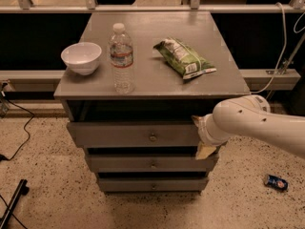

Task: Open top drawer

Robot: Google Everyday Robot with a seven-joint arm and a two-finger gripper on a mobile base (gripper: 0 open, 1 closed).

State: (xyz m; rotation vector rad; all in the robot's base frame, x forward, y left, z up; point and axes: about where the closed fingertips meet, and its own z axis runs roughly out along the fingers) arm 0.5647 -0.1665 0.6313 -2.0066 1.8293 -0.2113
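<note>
- The end effector (201, 136) is sitting at the right end of the top drawer (124, 134), right against the drawer's grey front.
- Its two tan fingers (206, 151) are standing wide apart, one at the front's upper edge and the other hanging just below its lower edge. Whether they are pressing on the wood cannot be told.
- The white arm (259, 124) is reaching in from the right edge of the view, below the level of the worktop (228, 82).
- The top drawer is lying directly under the worktop, with a dark gap showing above its front. Its small round knob (152, 137) is sitting at the centre, well apart from the end effector.
- Two shallower drawers are sitting beneath it: the middle drawer (138, 163) and the bottom drawer (138, 184).
- On the worktop, a white bowl (81, 57) is standing at the left and a clear water bottle (122, 58) is standing upright just beside it.
- A green snack bag (184, 58) is lying further right on the worktop.
- A small blue object (276, 182) is lying on the speckled floor (52, 175) at the right.
</note>
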